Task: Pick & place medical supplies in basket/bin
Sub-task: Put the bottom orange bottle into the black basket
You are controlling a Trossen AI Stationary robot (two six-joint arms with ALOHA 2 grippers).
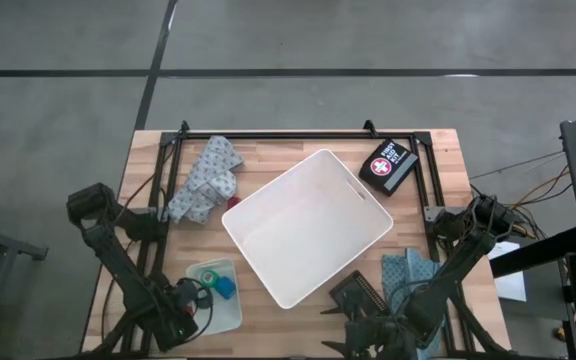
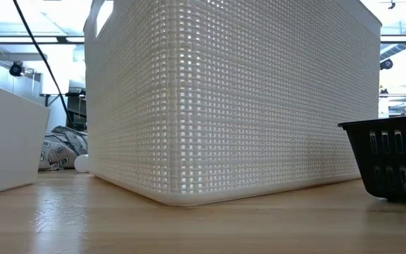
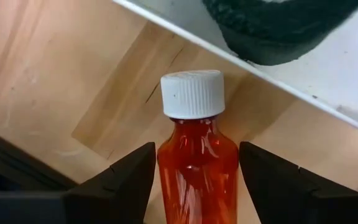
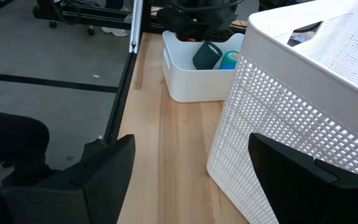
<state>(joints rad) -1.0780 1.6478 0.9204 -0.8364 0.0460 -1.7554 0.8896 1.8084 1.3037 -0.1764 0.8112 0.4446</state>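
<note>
An orange pill bottle with a white ribbed cap lies on the wooden table beside the small white tray's wall. My left gripper, at the table's near left, points down over the bottle. It is open, with one finger on each side of the bottle's body and a thin gap to each. The large white basket stands in the middle of the table, turned at an angle. My right gripper waits open at the near right, holding nothing.
The small tray holds teal and blue items. A patterned cloth lies at the far left and a dark first-aid case at the far right. A black slotted bin and a blue cloth sit near right.
</note>
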